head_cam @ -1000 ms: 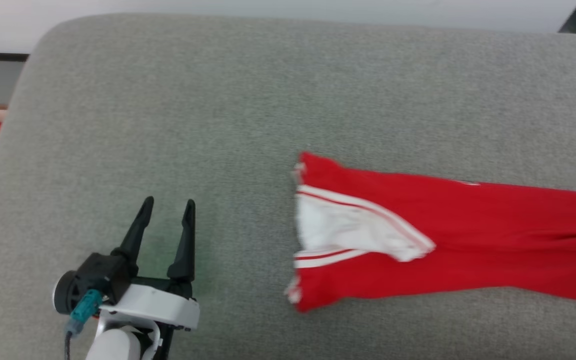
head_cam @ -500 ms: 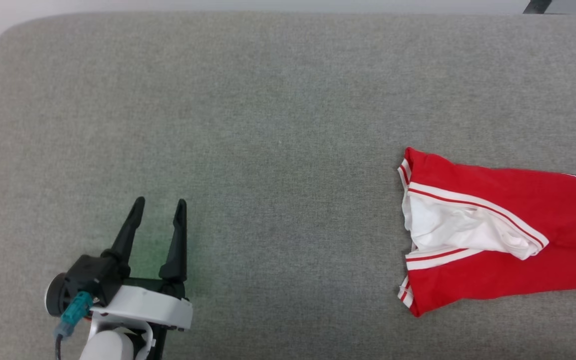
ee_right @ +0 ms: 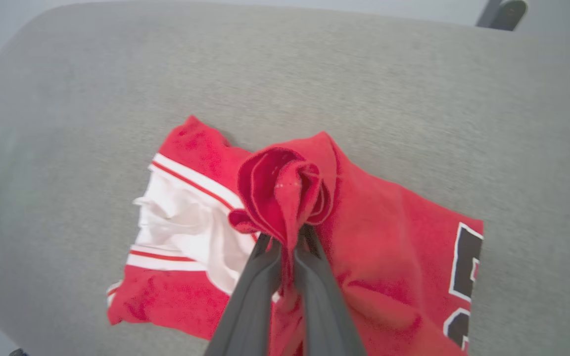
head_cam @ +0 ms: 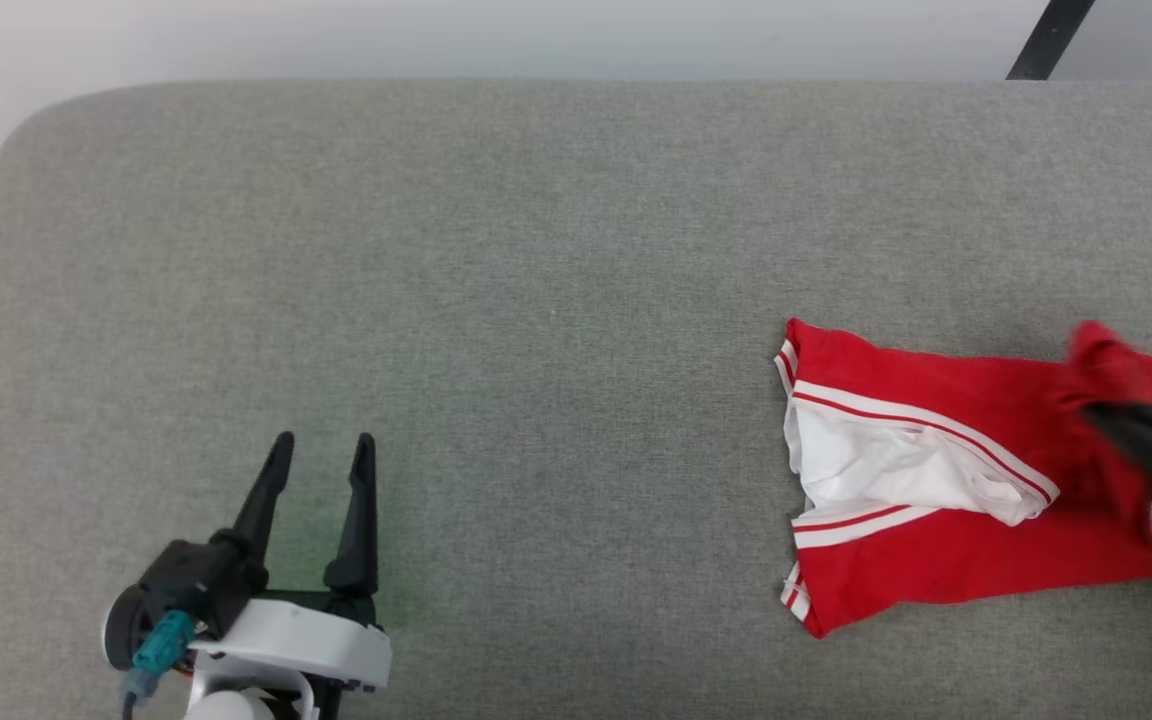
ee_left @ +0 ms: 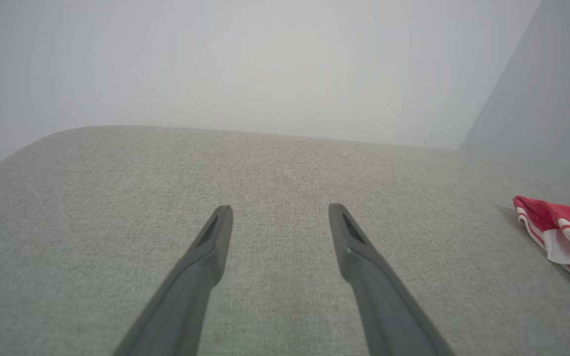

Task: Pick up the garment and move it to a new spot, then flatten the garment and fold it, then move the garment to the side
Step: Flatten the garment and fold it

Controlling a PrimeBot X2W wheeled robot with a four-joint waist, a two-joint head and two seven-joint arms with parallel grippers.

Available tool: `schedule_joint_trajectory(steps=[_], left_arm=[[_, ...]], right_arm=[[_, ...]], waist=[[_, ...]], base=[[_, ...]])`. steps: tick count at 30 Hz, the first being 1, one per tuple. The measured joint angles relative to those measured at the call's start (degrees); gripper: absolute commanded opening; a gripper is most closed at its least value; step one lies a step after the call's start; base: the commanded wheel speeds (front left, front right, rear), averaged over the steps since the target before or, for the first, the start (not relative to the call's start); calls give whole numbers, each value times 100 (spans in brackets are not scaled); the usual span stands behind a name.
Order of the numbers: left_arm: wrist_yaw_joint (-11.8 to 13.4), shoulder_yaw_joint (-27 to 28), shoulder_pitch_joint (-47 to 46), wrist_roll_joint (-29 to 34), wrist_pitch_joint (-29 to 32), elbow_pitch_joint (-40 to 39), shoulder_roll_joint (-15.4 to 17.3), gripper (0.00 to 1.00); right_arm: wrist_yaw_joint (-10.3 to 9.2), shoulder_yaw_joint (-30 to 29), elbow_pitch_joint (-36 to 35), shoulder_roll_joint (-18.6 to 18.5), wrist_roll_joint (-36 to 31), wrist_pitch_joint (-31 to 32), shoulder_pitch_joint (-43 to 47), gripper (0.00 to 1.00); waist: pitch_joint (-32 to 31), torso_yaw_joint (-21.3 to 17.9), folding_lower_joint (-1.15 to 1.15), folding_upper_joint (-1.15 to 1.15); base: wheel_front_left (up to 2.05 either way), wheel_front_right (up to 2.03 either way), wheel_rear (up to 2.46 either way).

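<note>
- Your right gripper (ee_right: 288,243) is clamped on a bunched fold of the garment (head_cam: 946,560).
- Your left gripper (head_cam: 322,447) has its fingers apart, above the grey cushion (head_cam: 536,300).

One garment (head_cam: 936,560) at four o'clock in the head view; two grippers, left gripper (head_cam: 324,440) at eight, right gripper (head_cam: 1096,414) at three; one grey cushion (head_cam: 536,250); one dark bar (head_cam: 1046,40) at one.

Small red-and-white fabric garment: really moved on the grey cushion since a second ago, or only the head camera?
Yes. The garment slid rightward, farther from the grey fabric cushion's rounded left corner, its end pinched in the right claw.
</note>
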Motion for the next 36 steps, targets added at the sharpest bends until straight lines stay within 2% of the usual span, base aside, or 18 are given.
schedule_joint_trajectory(steps=[3,7,18,25,26,27,29,30,31,36], left_arm=[[0,-69,4,-20,0,19,-15,100],[-1,-171,-10,-76,0,34,-45,100],[-1,-326,-11,-178,0,75,-168,100],[-1,-341,-18,-198,0,103,-199,100],[-1,-324,-18,-198,0,103,-199,100],[-1,-307,-18,-198,0,102,-199,100],[-1,-282,-12,-197,0,112,-189,100],[-1,-278,-8,-197,0,126,-185,100],[-1,-272,-2,-197,0,142,-180,100],[-1,-253,18,-215,0,241,-107,100]], right_arm=[[0,417,-374,224,-68,43,-83,0],[0,973,-452,558,-134,42,-308,0],[0,1714,481,877,-465,-656,-563,0],[0,1938,1048,1002,-511,-1121,-665,0],[0,1952,1096,1018,-511,-1196,-699,3],[0,1983,1134,1032,-511,-1267,-731,21],[0,2076,1171,1037,-510,-1429,-758,48],[0,2107,1179,1040,-492,-1529,-762,85],[0,2134,1196,1040,-466,-1616,-779,100],[0,2264,1246,958,-315,-2045,-845,100]], waist=[[-24,54,0,0],[-42,163,0,0],[-47,536,0,0],[-32,636,0,0],[-38,632,0,0],[-46,622,0,0],[-75,593,0,0],[-93,574,0,0],[-113,553,0,0],[-236,401,0,0]], base=[[0,0,0],[0,0,0],[0,0,0],[0,0,0],[0,0,0],[0,0,0],[0,0,0],[0,0,0],[0,0,0],[0,0,0]])
